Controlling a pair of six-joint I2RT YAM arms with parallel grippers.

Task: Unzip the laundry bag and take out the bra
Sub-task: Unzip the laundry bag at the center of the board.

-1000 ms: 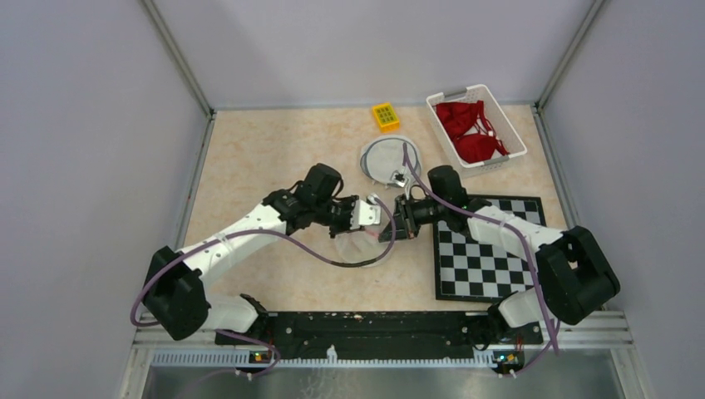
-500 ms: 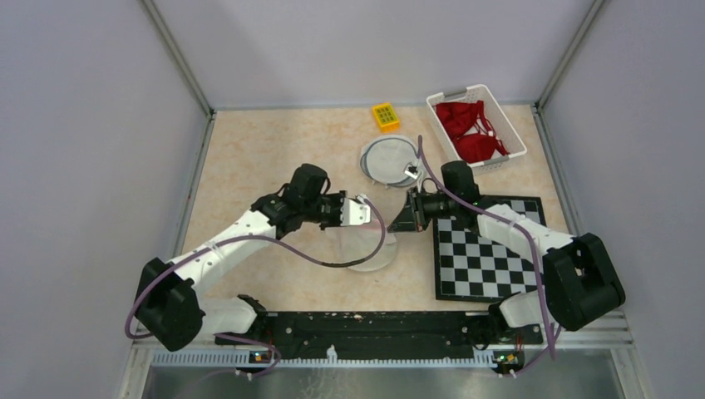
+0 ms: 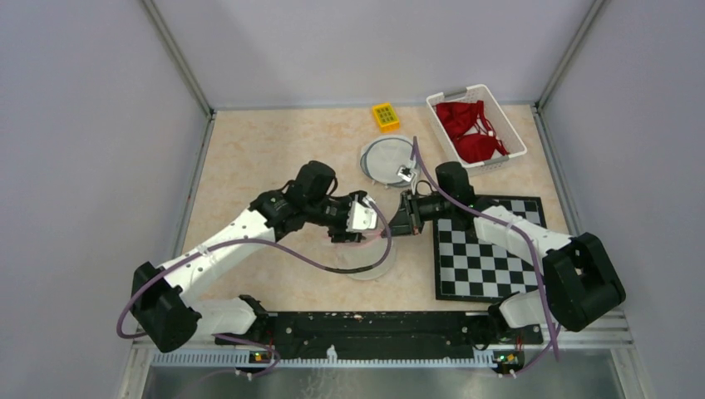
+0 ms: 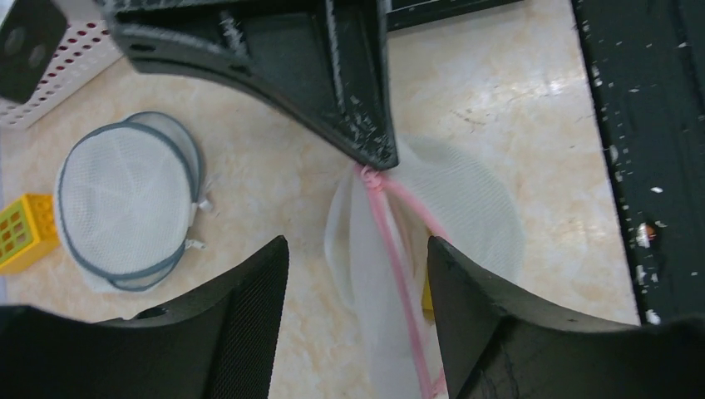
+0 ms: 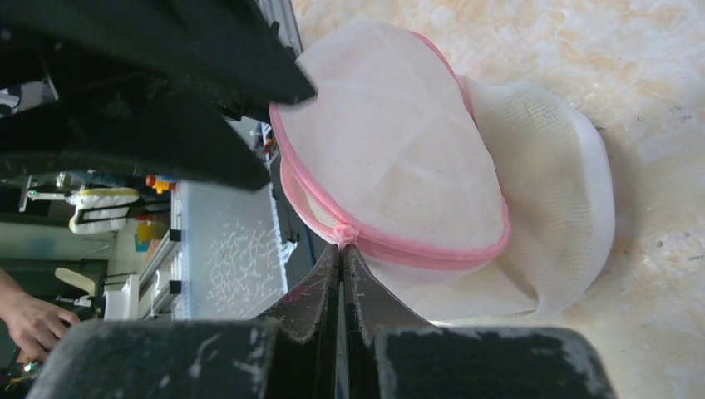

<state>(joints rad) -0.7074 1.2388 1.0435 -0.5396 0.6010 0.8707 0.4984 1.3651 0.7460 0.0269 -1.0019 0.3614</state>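
Note:
The laundry bag (image 3: 367, 253) is white mesh with a pink zipper (image 5: 391, 249) and is held up over the table between the arms. My right gripper (image 5: 342, 249) is shut on the pink zipper pull (image 4: 371, 178), seen in the top view as the right gripper (image 3: 398, 223) at the bag's far edge. My left gripper (image 4: 357, 246) stands open over the bag, with the zipper line running between its fingers (image 4: 249, 316) untouched; from above, the left gripper (image 3: 359, 221) is just left of the right one. The bra is hidden; only a small yellow patch (image 4: 427, 297) shows through the mesh.
A second round mesh bag with grey trim (image 3: 388, 159) lies behind the grippers. A white basket (image 3: 508, 120) holding red garments stands at the back right. A yellow block (image 3: 384, 116) sits at the back, and a chessboard (image 3: 490, 253) lies under the right arm.
My left gripper has opened and let go of the bag. The right gripper stays shut on the zipper pull, having pulled slightly right.

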